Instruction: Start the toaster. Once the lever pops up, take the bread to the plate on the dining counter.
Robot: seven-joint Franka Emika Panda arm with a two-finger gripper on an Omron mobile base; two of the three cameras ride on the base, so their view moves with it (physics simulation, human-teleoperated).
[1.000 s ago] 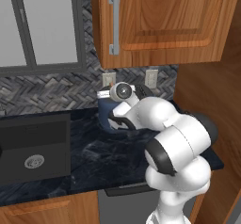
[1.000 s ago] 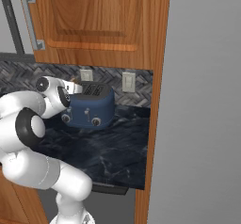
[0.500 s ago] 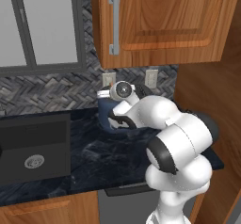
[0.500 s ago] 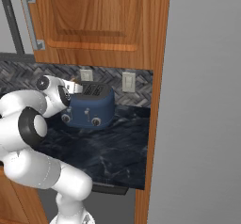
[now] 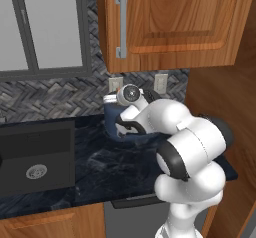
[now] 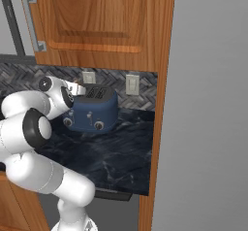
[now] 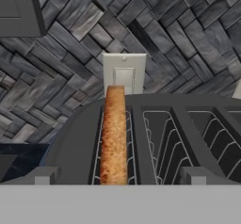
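The dark-blue toaster stands on the black worktop against the tiled wall, its two silver knobs facing forward. In the left base view my arm covers most of the toaster. The bread, golden brown, stands on edge in the toaster's left slot; the slots beside it show bare wire racks. My gripper is open and hovers just above the toaster top, a fingertip on each side of the bread. In the right base view the gripper sits at the toaster's upper left edge. The plate and the dining counter are out of view.
A black sink is set into the worktop to the left. Wall outlets sit on the herringbone backsplash behind the toaster. A wooden upper cabinet hangs close overhead. A wood panel and a tall grey surface close off the right side.
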